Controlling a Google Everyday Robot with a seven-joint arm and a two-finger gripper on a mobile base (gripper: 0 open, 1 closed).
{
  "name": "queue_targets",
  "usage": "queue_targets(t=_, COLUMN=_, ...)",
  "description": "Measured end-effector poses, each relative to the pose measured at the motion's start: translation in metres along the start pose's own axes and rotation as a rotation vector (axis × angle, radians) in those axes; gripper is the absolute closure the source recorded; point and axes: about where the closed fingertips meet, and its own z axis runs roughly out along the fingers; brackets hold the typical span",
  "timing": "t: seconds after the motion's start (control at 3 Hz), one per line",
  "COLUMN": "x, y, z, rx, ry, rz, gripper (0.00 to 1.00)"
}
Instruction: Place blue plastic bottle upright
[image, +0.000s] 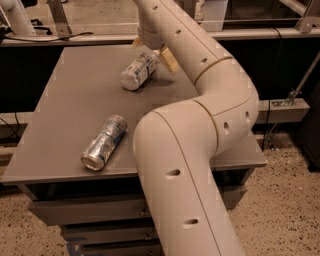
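The blue plastic bottle lies on its side at the far middle of the grey table, its base towards me and its label showing. Its cap end points away and is hidden under the wrist. My gripper reaches down from the top of the view over that far end. One tan finger shows to the right of the bottle and the other to its left, so the bottle's neck end lies between the open fingers.
A silver-and-blue metal can lies on its side near the table's front left. My large white arm covers the table's right side. The floor drops off beyond the table's right and front edges.
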Motion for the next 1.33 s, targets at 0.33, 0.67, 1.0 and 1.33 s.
queue_targets(t=0.33, x=-0.009, y=0.000, z=0.005, rx=-0.032, ry=-0.007, rz=-0.010, gripper=0.17)
queue_targets(t=0.67, x=-0.017, y=-0.001, z=0.005, rx=-0.052, ry=-0.007, rz=-0.018, gripper=0.39)
queue_targets(t=1.0, x=-0.029, y=-0.010, z=-0.007, rx=-0.036, ry=-0.014, rz=-0.032, gripper=0.64)
queue_targets(t=1.33, x=-0.045, y=-0.029, z=-0.039, rx=0.043, ry=-0.051, rz=-0.031, gripper=0.86)
